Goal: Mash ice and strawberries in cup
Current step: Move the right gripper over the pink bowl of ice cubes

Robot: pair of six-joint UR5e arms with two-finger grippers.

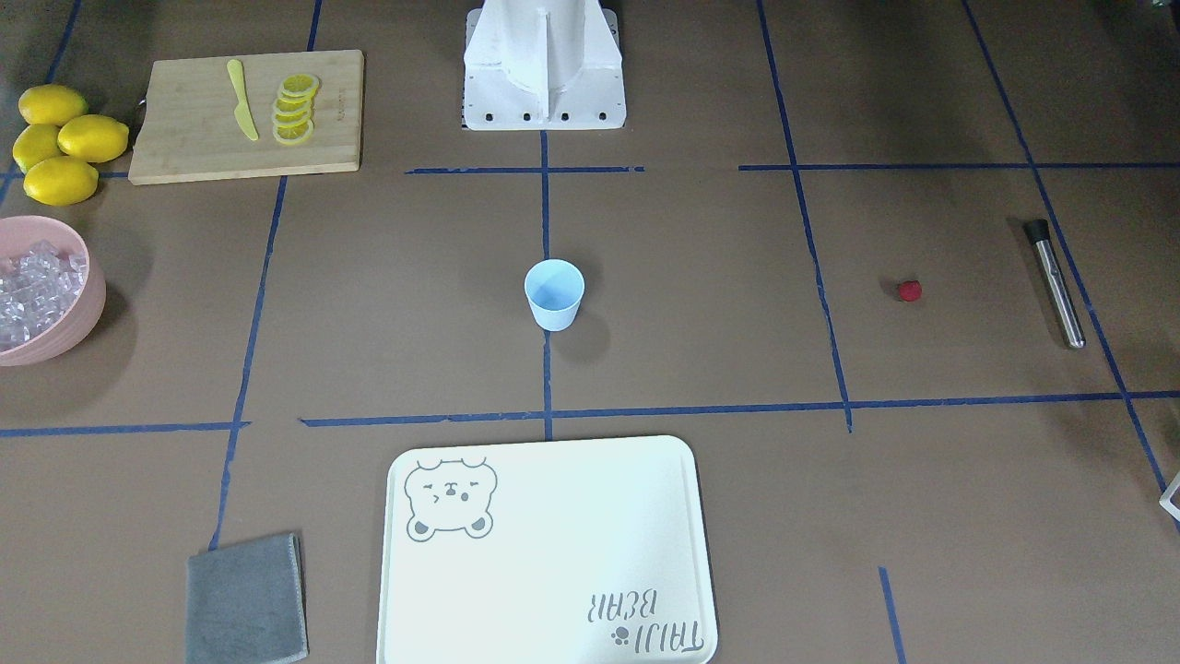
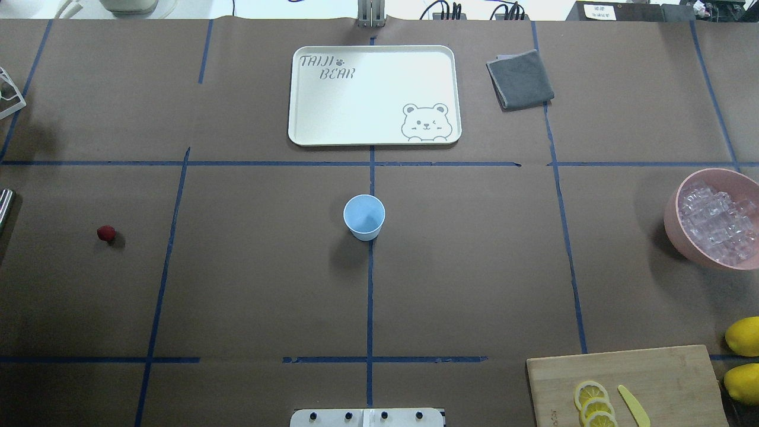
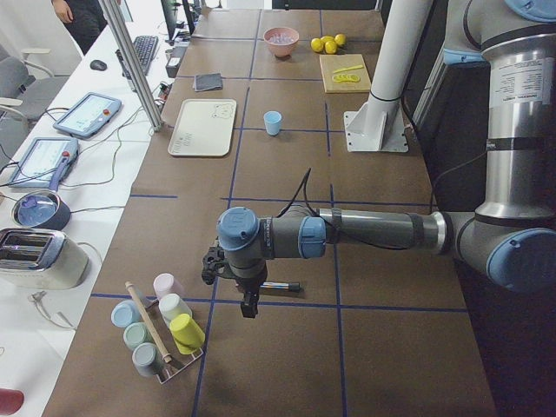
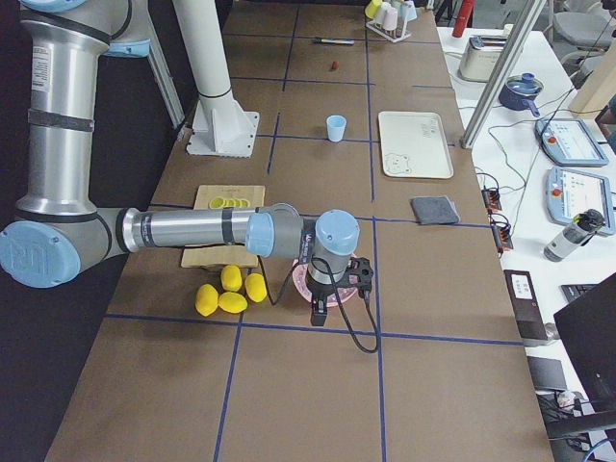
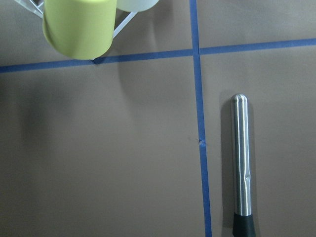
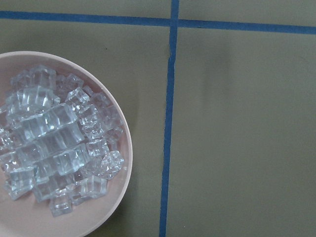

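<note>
**Arms poised at the table's two ends**

Whether the jaws of the left gripper (image 3: 249, 306) or the right gripper (image 4: 319, 314) are parted cannot be told. By the left lies a smooth steel rod (image 5: 240, 158). Under the right, glassy ice (image 6: 54, 148) heaps in a round pink bowl (image 6: 127, 148). The tapered pale-blue cup (image 2: 364, 216) stands upright mid-table, with the tiny red strawberry (image 2: 106, 233) well apart from it.

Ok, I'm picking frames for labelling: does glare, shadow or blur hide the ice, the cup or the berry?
No. Overhead exterior: cup and strawberry sharp, each with a soft shadow beside it. Right wrist-mounted: ice crisp, glinting, table tinted greenish. Exterior front-facing: ice in the pink bowl cut by the frame edge.
</note>
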